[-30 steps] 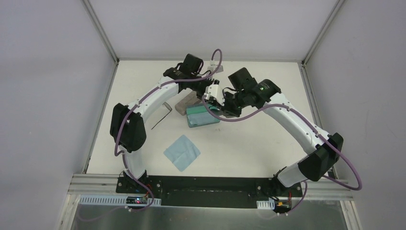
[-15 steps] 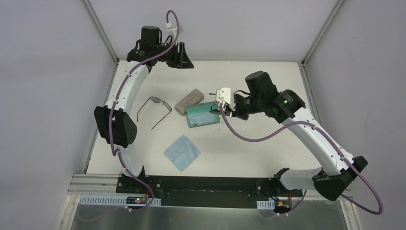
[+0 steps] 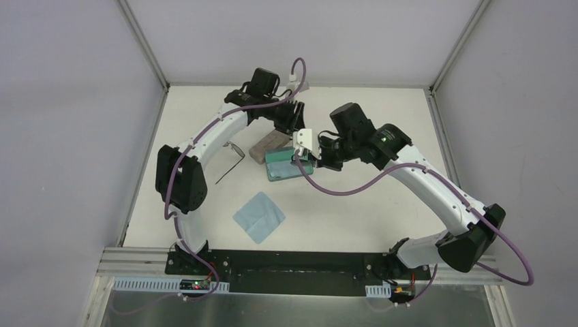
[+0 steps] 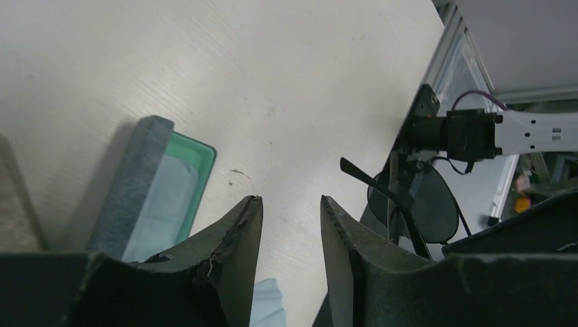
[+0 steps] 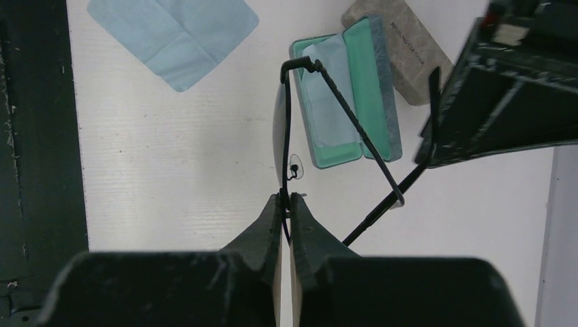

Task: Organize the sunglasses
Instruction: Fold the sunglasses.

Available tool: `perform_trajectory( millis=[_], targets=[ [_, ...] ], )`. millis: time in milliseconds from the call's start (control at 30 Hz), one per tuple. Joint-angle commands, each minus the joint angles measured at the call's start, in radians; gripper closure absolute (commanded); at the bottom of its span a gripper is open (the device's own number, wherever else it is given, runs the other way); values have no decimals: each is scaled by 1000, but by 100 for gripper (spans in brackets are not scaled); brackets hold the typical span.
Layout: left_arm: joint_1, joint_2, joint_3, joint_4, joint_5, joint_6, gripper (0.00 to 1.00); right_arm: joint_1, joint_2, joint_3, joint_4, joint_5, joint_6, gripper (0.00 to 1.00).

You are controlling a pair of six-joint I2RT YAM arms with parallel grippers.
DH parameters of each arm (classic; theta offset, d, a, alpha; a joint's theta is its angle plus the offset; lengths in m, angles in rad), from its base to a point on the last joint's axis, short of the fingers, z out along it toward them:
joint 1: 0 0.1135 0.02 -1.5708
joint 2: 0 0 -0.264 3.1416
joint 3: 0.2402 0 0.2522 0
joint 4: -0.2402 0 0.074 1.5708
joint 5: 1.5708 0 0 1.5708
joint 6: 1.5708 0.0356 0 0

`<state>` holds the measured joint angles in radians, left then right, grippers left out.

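Sunglasses (image 4: 416, 204) hang to the right of the left gripper (image 4: 290, 204) in its wrist view; those jaws stand apart, empty. From the right wrist, the right gripper (image 5: 286, 199) is clamped on the frame, whose long axis runs away from the jaws, roughly parallel to the open green case (image 5: 347, 102) just right. From above, a 2nd pair (image 3: 237, 148) lies left of the beige case (image 3: 261, 147).

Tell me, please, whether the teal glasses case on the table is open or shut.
Open. The teal case lies with its lid swung back, showing its green lining and a light blue cloth inside.
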<state>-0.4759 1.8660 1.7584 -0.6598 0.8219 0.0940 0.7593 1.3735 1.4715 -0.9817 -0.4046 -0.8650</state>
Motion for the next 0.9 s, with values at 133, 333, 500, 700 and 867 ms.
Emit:
perform_trajectory(
  millis=[133, 333, 500, 700, 867],
  targets=[
    [-40, -107, -148, -15, 99, 6, 61, -3, 30, 20, 114, 64, 53, 100],
    [-65, -142, -173, -11, 105, -9, 62, -8, 61, 13, 139, 87, 74, 100],
    [-66, -156, -182, 2, 102, -14, 61, -10, 84, 13, 150, 89, 107, 100],
    [-63, -167, -212, -7, 24, -8, 61, -40, 108, 19, 88, 35, 95, 100],
    [6, -189, -277, -13, -184, 1, 56, -71, 149, 21, -106, -116, -15, 100]
  ],
)
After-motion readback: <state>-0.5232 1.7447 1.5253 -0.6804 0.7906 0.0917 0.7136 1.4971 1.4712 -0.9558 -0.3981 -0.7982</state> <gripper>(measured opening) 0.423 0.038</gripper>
